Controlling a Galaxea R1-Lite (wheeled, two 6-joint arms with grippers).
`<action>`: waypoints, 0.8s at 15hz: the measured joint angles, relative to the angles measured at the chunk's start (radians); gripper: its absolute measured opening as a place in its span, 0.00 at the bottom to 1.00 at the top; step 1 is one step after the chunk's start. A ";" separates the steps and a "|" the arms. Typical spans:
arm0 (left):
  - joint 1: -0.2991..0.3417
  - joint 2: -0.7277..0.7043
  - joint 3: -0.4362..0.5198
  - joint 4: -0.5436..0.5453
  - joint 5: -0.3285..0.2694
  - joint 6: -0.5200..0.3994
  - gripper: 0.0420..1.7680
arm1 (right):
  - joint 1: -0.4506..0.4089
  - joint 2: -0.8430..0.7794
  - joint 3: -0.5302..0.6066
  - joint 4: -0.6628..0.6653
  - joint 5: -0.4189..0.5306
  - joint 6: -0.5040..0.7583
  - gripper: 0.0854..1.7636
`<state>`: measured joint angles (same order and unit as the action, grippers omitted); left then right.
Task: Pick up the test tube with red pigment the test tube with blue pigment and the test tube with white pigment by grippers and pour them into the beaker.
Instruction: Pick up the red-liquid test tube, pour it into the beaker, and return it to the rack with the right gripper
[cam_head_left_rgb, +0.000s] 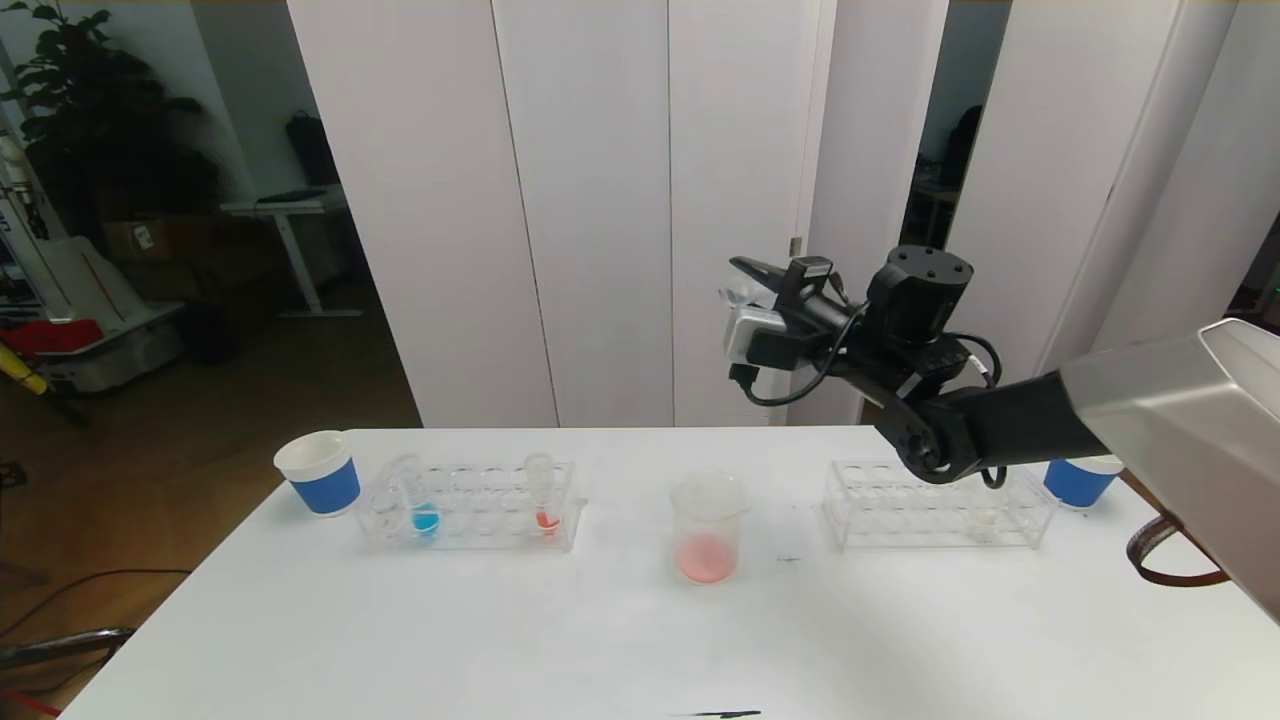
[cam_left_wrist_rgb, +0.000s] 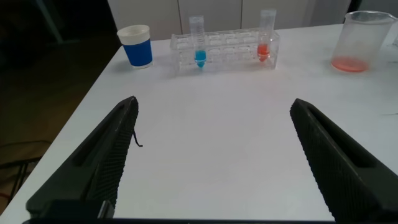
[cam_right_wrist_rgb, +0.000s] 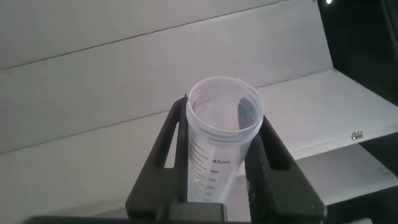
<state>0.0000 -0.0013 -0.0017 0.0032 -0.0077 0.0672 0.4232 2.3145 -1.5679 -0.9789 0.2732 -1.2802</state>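
Two clear racks stand on the white table (cam_head_left_rgb: 400, 640) in the head view: the left rack (cam_head_left_rgb: 470, 505) at centre left holds the test tube with blue pigment (cam_head_left_rgb: 418, 500) and a tube with orange-red pigment (cam_head_left_rgb: 541, 492), both upright, and the right rack (cam_head_left_rgb: 935, 505) sits at centre right. Between the racks stands the beaker (cam_head_left_rgb: 708, 540), with pink-red material in its bottom. A blue-and-white paper cup (cam_head_left_rgb: 318, 472) stands just left of the left rack, and another paper cup (cam_head_left_rgb: 1080, 480) at the far right is partly hidden by the arm. The right gripper (cam_head_left_rgb: 745, 290) is raised above the table, right of centre, clenched on a clear tube. In the left wrist view, the left gripper (cam_left_wrist_rgb: 211, 162) hovers low over bare table with its dark fingers (cam_left_wrist_rgb: 106, 162) spread wide and nothing between them; across the top of the frame stand the cup, the rack with the blue and orange-red tubes, and the beaker at upper right. In the right wrist view, the black fingers (cam_right_wrist_rgb: 165, 168) clamp a graduated clear tube (cam_right_wrist_rgb: 221, 143) at frame centre, its open mouth toward the pale wall panels; I cannot tell its contents.
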 joint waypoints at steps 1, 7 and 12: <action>0.000 0.000 0.000 0.000 0.000 0.000 0.99 | 0.007 -0.002 0.001 -0.006 -0.067 0.083 0.30; 0.000 0.000 0.000 0.000 0.000 0.000 0.99 | 0.033 -0.015 0.010 0.004 -0.424 0.622 0.30; 0.000 0.000 0.000 0.000 0.000 0.000 0.99 | 0.037 -0.041 0.120 0.107 -0.521 0.928 0.30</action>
<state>0.0000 -0.0013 -0.0017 0.0032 -0.0077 0.0672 0.4604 2.2736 -1.4481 -0.8717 -0.2477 -0.3526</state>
